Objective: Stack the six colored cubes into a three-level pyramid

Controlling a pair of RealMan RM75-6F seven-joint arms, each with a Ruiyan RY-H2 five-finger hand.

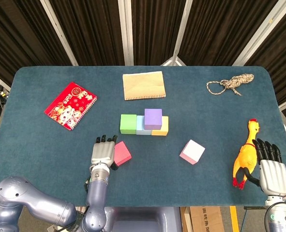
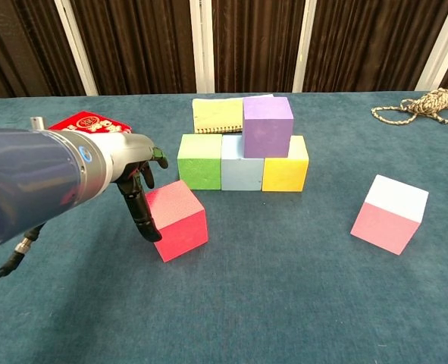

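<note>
Your left hand (image 1: pixel 102 152) is sitting at the 9 o'clock side of the red cube (image 1: pixel 121 153), fingers (image 2: pixel 140 214) extended and lying against that cube's left face; the chest view shows them touching it, but nothing is wrapped around the cube, so the hand is released and grasping nothing. The red cube is resting on the table (image 1: pixel 46 140), tilted in yaw, just toward 7 o'clock from the stack.

The stack is standing near the table's middle: a green cube (image 1: pixel 128 123), a light blue cube (image 2: pixel 242 164) and a yellow cube (image 1: pixel 162 127) are sitting in a row, touching side by side, and a purple cube (image 1: pixel 153 118) is resting on top, over the seam between the blue and yellow ones. The pink cube (image 1: pixel 192 152) is lying alone toward 4 o'clock from the stack, well apart from it, its pale top face showing.

Your right hand (image 1: pixel 270 169) is waiting at the table's 4 o'clock corner, fingers spread and straight, holding nothing. It is hovering above the table just beside the rubber chicken (image 1: pixel 245 154), which is stretched out at its 9 o'clock side; whether they are touching I cannot tell.

Toward 12 o'clock from the stack a tan notebook (image 1: pixel 143 85) is lying flat. A red booklet (image 1: pixel 70 105) is lying toward 10 o'clock, and a coil of rope (image 1: pixel 230 83) toward 2 o'clock.
</note>
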